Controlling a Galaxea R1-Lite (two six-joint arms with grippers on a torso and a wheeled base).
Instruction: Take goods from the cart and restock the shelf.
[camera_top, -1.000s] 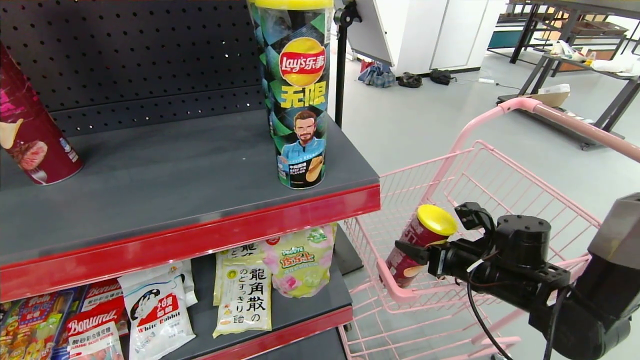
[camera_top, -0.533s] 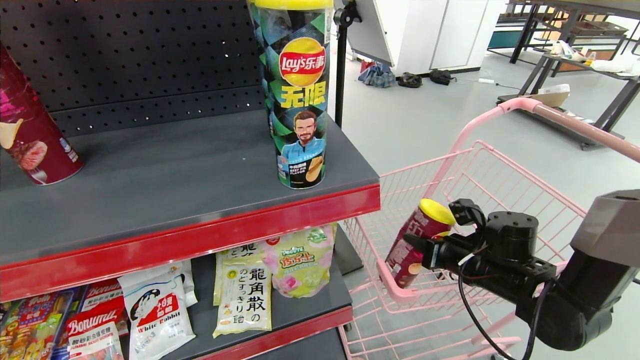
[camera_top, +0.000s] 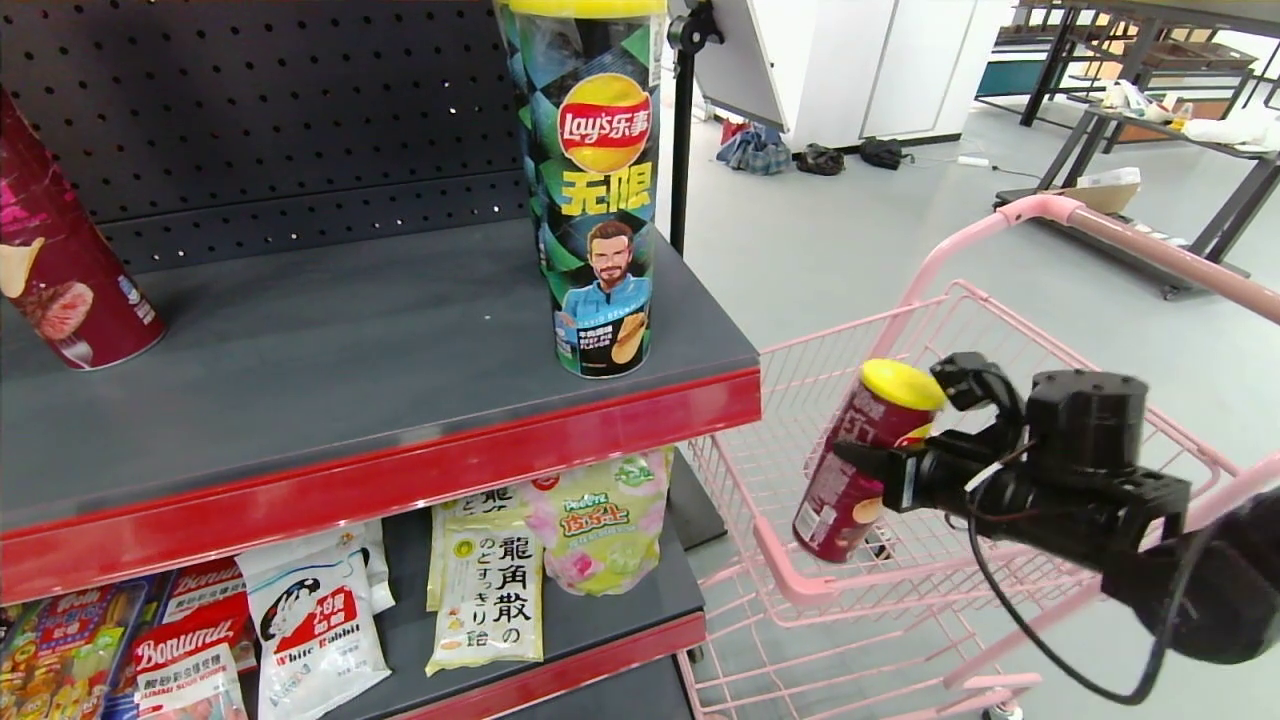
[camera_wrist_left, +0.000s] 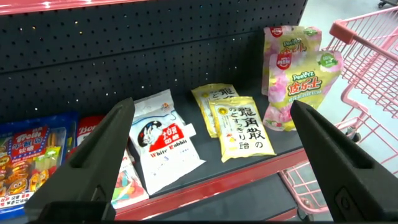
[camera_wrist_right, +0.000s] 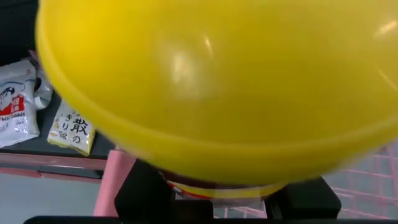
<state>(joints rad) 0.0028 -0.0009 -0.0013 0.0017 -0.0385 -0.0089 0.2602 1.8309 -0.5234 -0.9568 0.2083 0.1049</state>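
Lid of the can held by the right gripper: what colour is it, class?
Yellow; the lid shows best in the right wrist view.

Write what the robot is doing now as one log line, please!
right end effector: shut on red chip can | can: tilted, over pink cart | left end effector: open, by lower shelf

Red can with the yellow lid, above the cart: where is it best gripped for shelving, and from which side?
Across its round wall, upper half, just under the yellow lid, from the side, as the right hand does now. The red can is a tall, slightly tilted tube; a side grip probably leaves its base free to land on the shelf.
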